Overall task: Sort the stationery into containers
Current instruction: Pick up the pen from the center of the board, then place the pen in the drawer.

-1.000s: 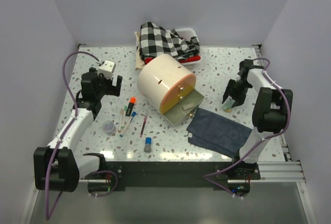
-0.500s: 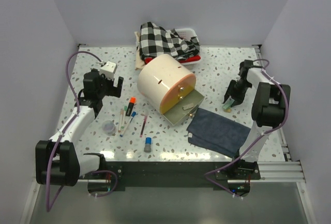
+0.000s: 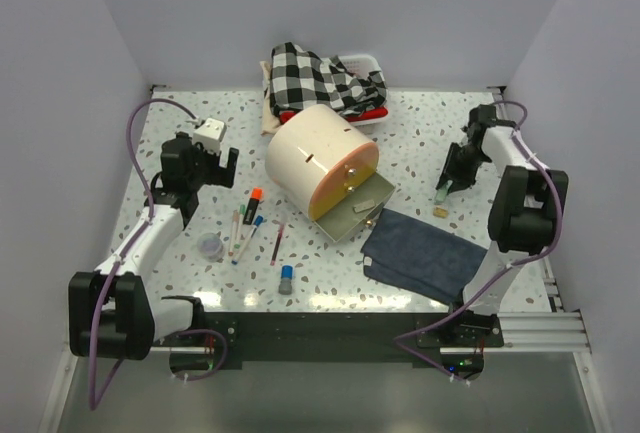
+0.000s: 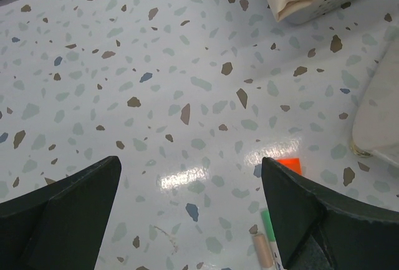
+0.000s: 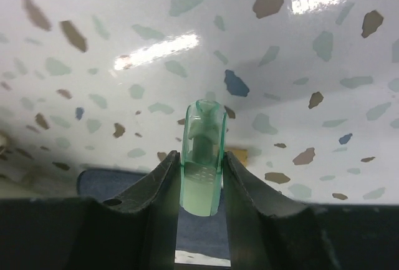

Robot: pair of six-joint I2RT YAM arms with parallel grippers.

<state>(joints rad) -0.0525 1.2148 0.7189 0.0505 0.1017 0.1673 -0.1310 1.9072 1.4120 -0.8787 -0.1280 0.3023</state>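
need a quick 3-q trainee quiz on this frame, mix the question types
1. Multiple choice: what do the right fingers pinch? A) a clear green piece B) an orange-capped marker C) a blue-capped tube
2. True or false: one drawer of the cream cabinet is pulled out.
3. Fill in: the left fingers, above the speckled table, stand ___ (open/shut).
Key: 1 A; 2 true; 3 open.
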